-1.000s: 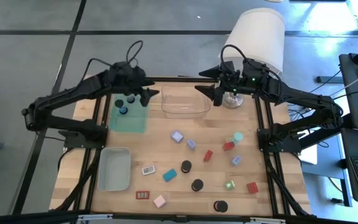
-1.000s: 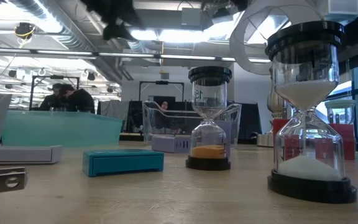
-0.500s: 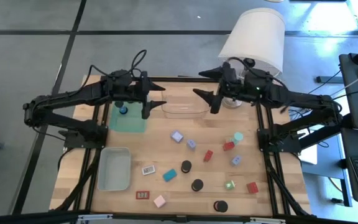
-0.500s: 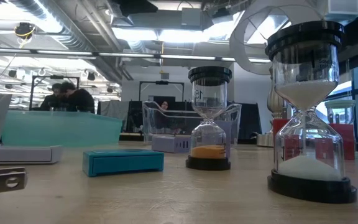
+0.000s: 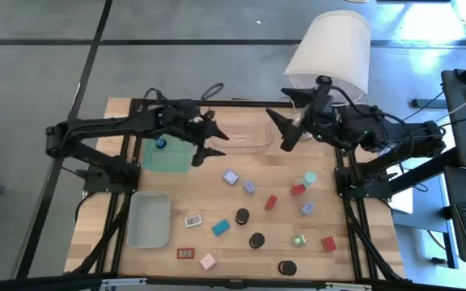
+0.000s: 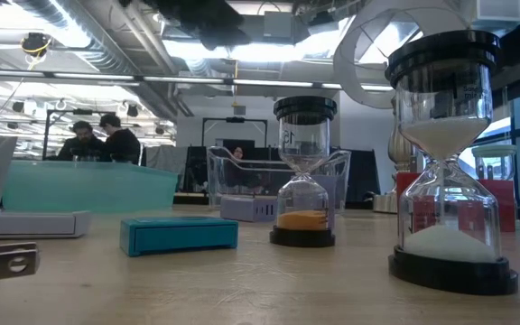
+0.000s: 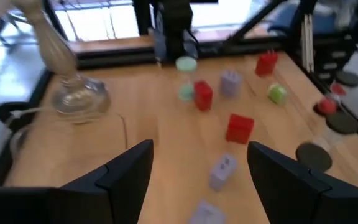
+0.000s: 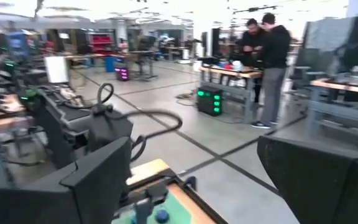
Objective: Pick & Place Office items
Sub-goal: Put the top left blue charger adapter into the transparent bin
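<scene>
Left gripper [image 5: 213, 139] hangs over the desk's far edge, w/ fingers spread and nothing between them, between the green mat [image 5: 168, 153] and the clear tray [image 5: 241, 136]. Right gripper [image 5: 281, 129] hovers by the clear tray's right end, near the lamp [image 5: 330, 48] at the far right corner, fingers also spread wide and empty.

Office items lie scattered on the desk [image 5: 217, 194], none held. Mid-desk: lilac block [image 5: 230, 177], smaller lilac block [image 5: 249, 187], red block [image 5: 271, 202], another red block [image 5: 298, 190], teal piece [image 5: 308, 177], lilac piece [image 5: 307, 208]. Toward the near edge: black cap [image 5: 242, 216], black cap [image 5: 256, 240], black cap [image 5: 287, 267] at the near edge, green piece [image 5: 298, 241], red block [image 5: 328, 243] near the right edge, teal block [image 5: 221, 228], labelled rectangle [image 5: 193, 220], red labelled rectangle [image 5: 186, 253], pink block [image 5: 209, 261]. Grey tray [image 5: 148, 218] sits near the left edge. Blue round pieces [image 5: 161, 143] rest on the green mat.

Low view shows two sand timers [image 6: 303, 171] up close; ppl [image 6: 97, 140] stand in the room behind
</scene>
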